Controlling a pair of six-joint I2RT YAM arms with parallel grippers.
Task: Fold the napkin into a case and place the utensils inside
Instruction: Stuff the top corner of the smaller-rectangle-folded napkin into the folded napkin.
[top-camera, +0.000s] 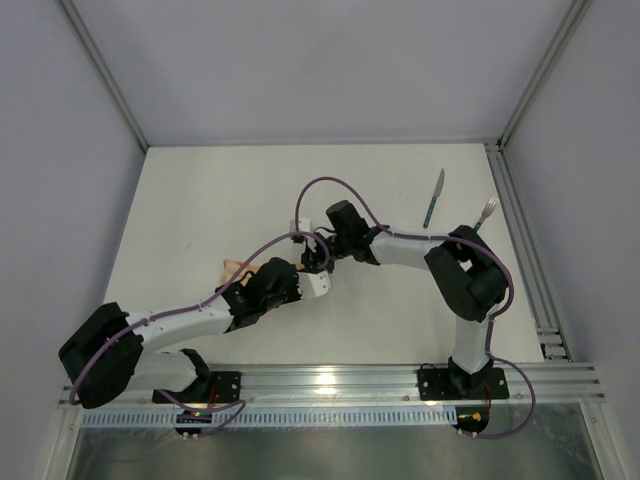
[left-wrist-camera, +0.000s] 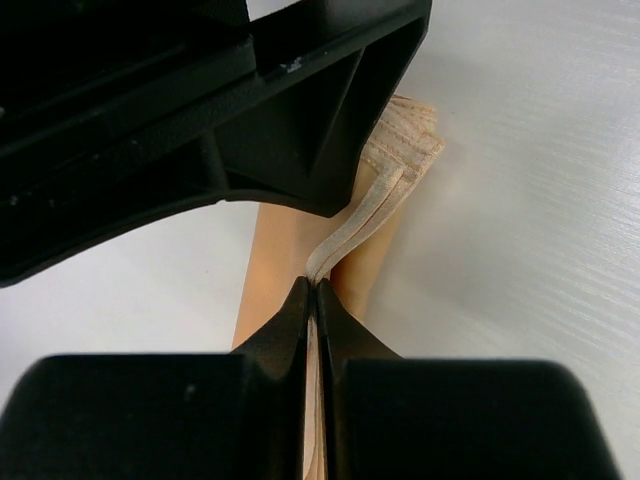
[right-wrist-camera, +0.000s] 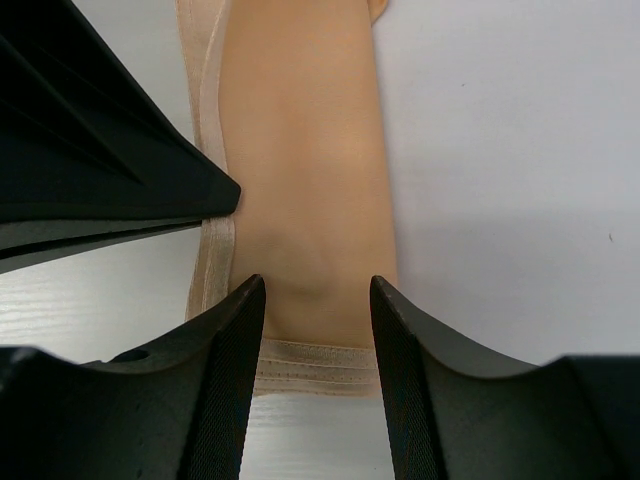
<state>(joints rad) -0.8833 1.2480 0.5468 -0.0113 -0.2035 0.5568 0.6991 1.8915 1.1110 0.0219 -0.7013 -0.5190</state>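
Observation:
The peach-orange napkin (right-wrist-camera: 300, 150) lies on the table folded into a long narrow strip with hemmed edges, and in the top view only a corner of the napkin (top-camera: 234, 270) shows past the arms. My left gripper (left-wrist-camera: 316, 288) is shut on a lifted hem edge of the cloth. Open, my right gripper (right-wrist-camera: 312, 285) has its fingertips set down on the strip near its hemmed end. Far right on the table lie the teal-handled knife (top-camera: 435, 197) and fork (top-camera: 485, 213), apart from both grippers. No finished case shows.
The two wrists crowd together over the cloth at the table's middle (top-camera: 310, 265). A metal rail (top-camera: 520, 240) runs along the right side close to the fork. White walls close in the back and sides.

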